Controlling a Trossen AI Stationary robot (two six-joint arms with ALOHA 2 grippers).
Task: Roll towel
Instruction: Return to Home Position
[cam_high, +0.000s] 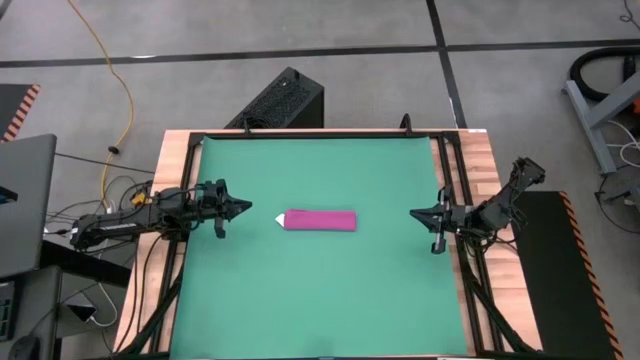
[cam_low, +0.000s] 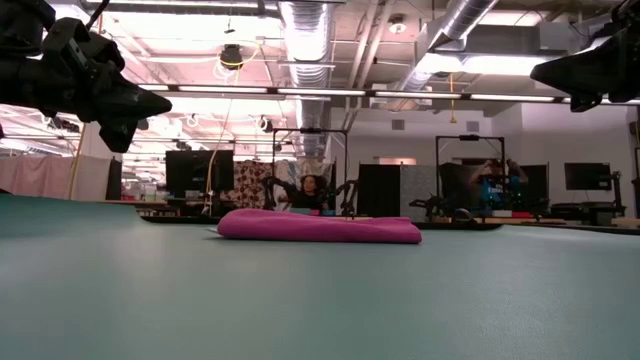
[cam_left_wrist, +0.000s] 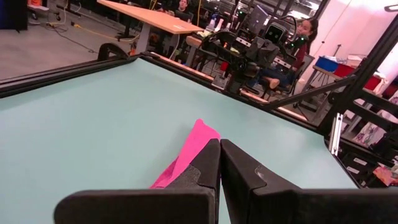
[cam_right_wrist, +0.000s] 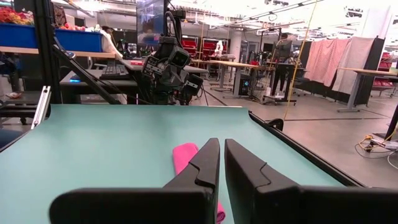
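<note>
The towel (cam_high: 320, 220) lies rolled, job looks done, so left hand (cam_high: 242, 208) and right hand (cam_high: 416, 213) hang clear either side of it, both closed, empty.

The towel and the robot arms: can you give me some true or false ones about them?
1. The towel is rolled into a long bundle. True.
2. The left gripper is holding the towel. False: it is shut on nothing at the left side of the green mat, apart from the towel.
3. The towel lies on the green mat between the two grippers. True.
4. The right gripper is pressing down on the towel. False: it is off at the mat's right side, not touching the towel.
5. The towel's white tag sticks out toward the left gripper. True.
</note>
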